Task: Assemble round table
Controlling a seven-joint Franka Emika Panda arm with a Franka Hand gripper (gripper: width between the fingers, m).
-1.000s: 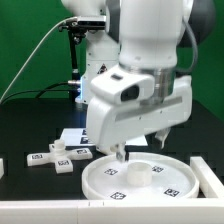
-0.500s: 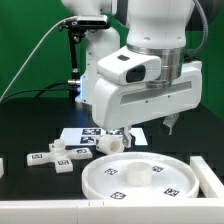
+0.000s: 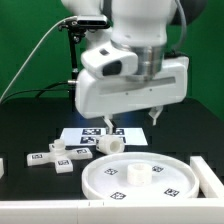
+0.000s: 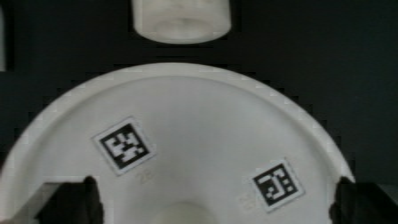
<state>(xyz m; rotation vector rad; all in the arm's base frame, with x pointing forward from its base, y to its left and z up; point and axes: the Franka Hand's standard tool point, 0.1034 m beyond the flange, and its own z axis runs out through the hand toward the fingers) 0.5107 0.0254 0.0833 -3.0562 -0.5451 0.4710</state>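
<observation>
The large rimmed round disc lies flat on the black table near the front, tags facing up. It fills the wrist view. The short thick cylinder leg lies just behind the disc's rim, apart from it, and also shows in the wrist view. The small cross-shaped foot lies to the exterior view's left of the disc. My gripper hangs above the disc's far side. It is open and empty, its dark fingertips spread wide over the disc.
The marker board lies flat behind the leg. A white block stands at the exterior view's right edge beside the disc. A small white piece sits at the left edge. A green wall stands behind.
My gripper has risen from just above the disc's surface to well above it, staying open and empty. The disc, leg and foot have not moved.
</observation>
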